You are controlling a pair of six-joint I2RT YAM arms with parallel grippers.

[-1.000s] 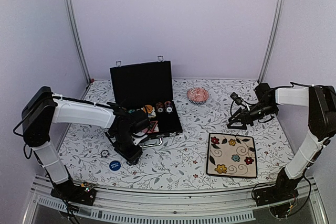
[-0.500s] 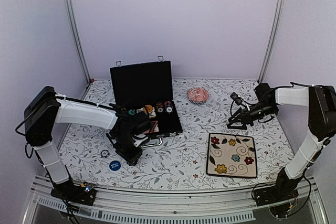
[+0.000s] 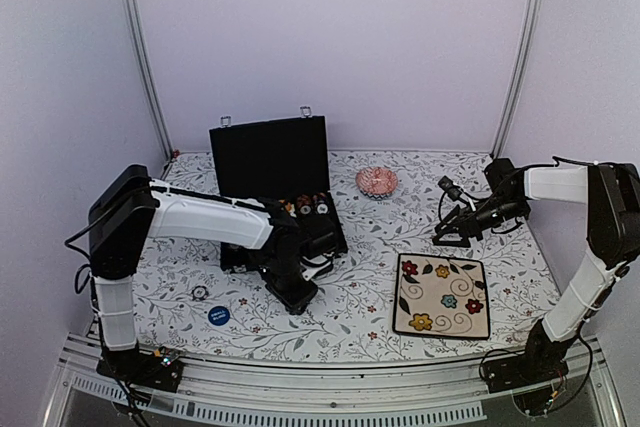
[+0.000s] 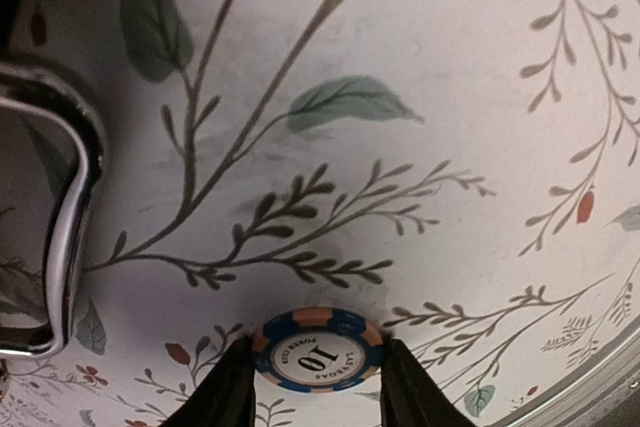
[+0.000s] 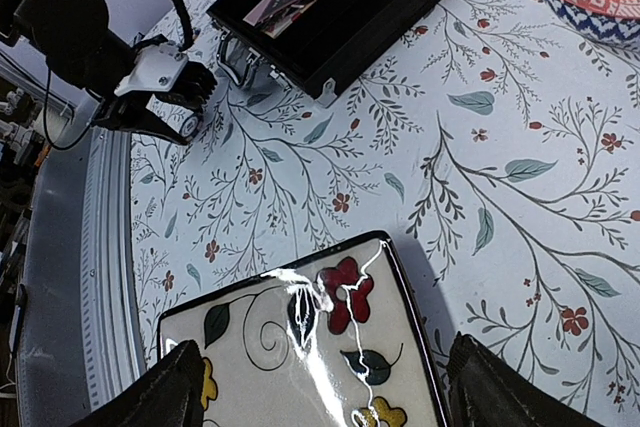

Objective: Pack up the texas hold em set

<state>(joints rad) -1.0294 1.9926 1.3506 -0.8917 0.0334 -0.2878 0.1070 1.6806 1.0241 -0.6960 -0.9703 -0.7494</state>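
Left fingers clamp blue poker chip near case handle; right fingers spread apart, empty

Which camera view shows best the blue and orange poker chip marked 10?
The left wrist view: the round blue and orange poker chip, held in the left end effector, is close and its 10 is readable. The right wrist view shows at most a tiny distant speck; in the top view it cannot be made out.
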